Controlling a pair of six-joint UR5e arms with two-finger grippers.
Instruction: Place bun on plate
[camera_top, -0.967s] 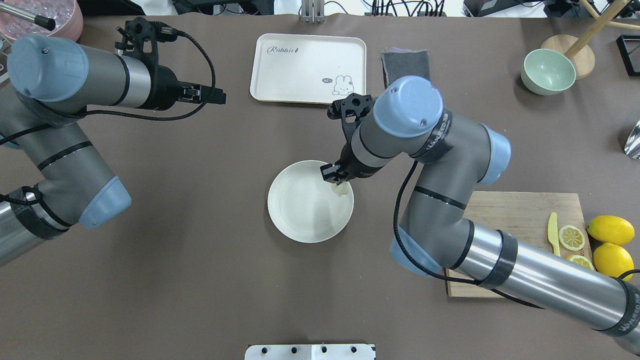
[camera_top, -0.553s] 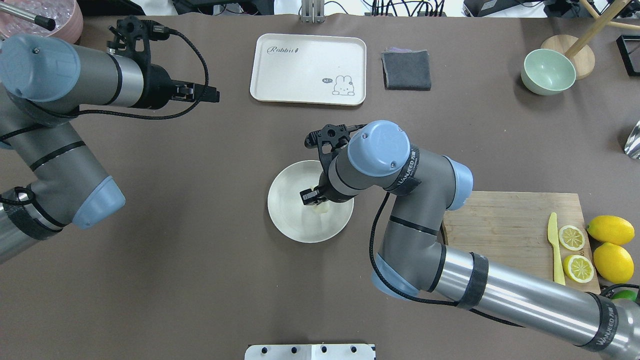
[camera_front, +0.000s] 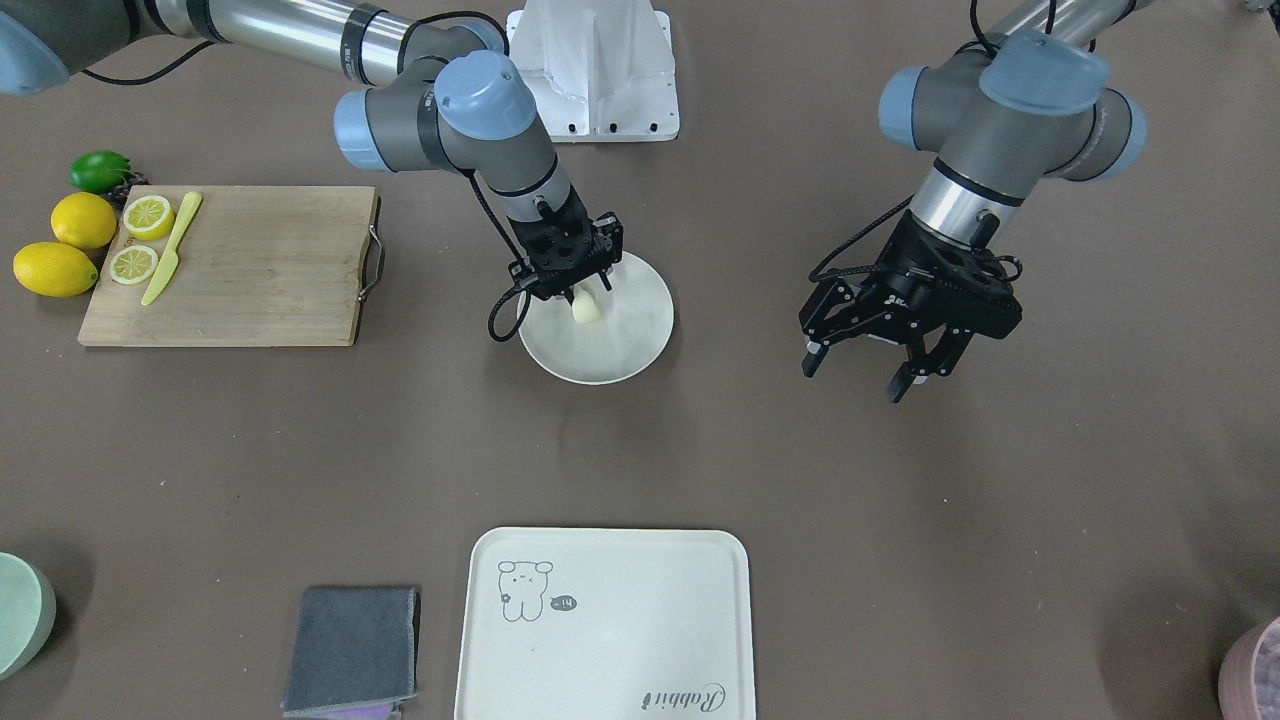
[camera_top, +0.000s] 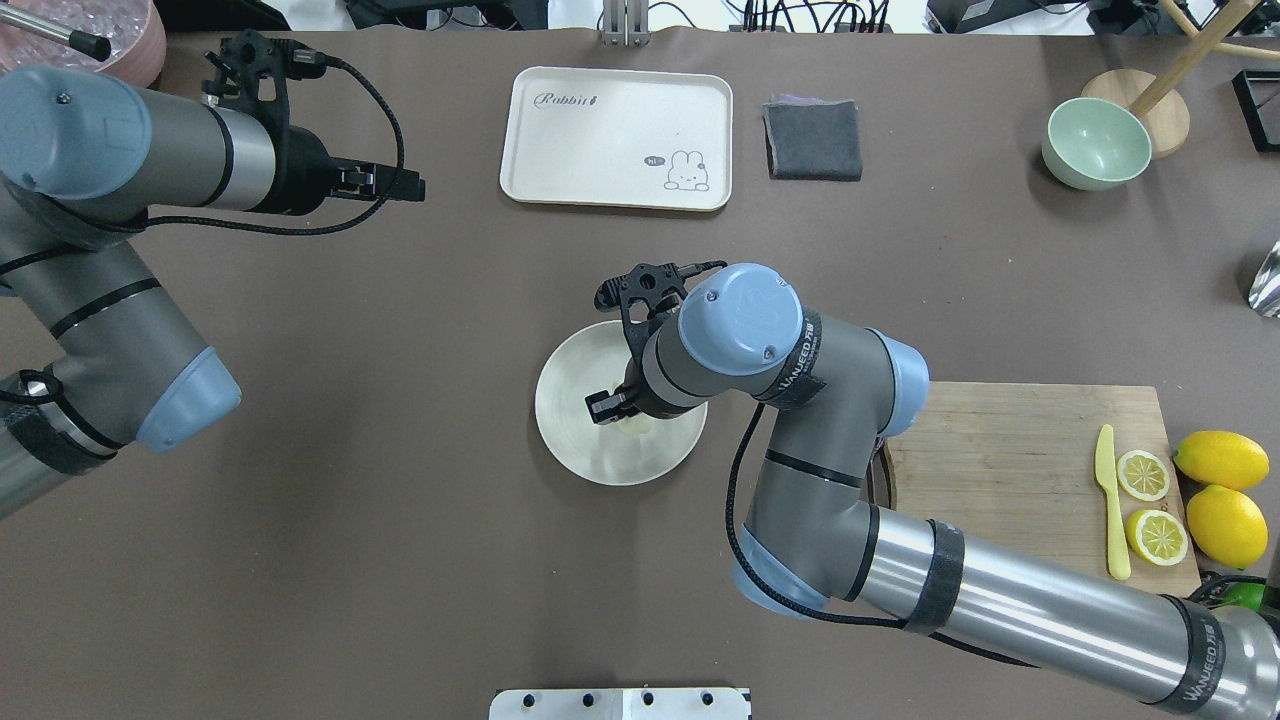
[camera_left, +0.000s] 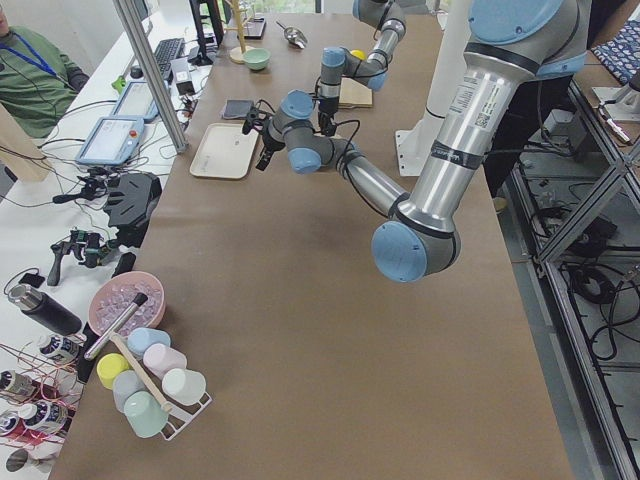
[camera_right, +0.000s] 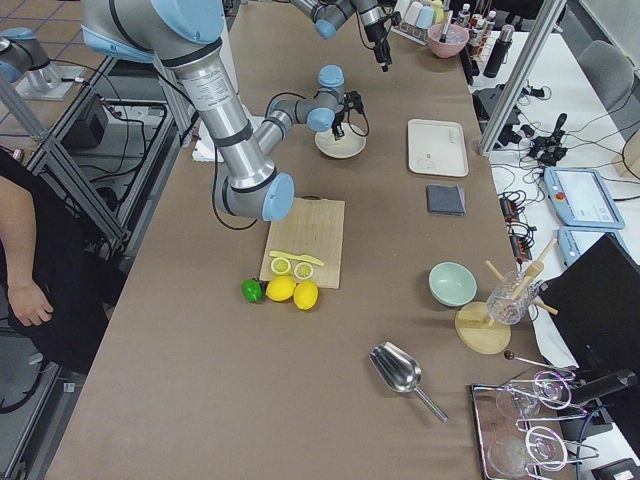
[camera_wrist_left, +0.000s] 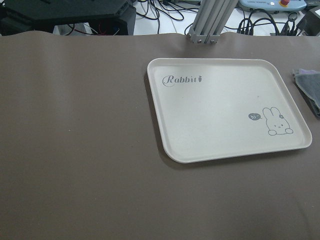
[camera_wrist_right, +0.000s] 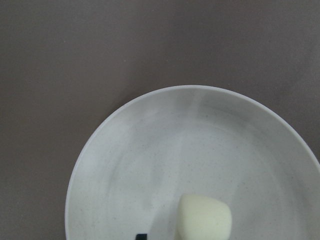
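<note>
The round off-white plate (camera_top: 575, 440) (camera_front: 640, 340) (camera_wrist_right: 150, 160) lies mid-table. The small pale cream bun (camera_front: 588, 311) (camera_top: 637, 425) (camera_wrist_right: 205, 219) sits low over the plate's inside, right of centre in the overhead view, with my right gripper (camera_front: 582, 292) (camera_top: 612, 408) pointing down and opening around it. Whether the bun touches the plate's surface I cannot tell. My left gripper (camera_front: 868, 380) (camera_top: 405, 186) hangs open and empty over bare table, well away from the plate at the far left.
A cream tray (camera_top: 617, 138) (camera_wrist_left: 225, 110) and a grey cloth (camera_top: 812, 140) lie beyond the plate. A wooden board (camera_top: 1010, 450) carries lemon slices and a yellow knife (camera_top: 1108, 500), with whole lemons (camera_top: 1220, 460) beside it. A green bowl (camera_top: 1096, 143) is far right.
My right arm carried the bun from the plate's right rim inward toward its centre. My left arm drew back a little to the left.
</note>
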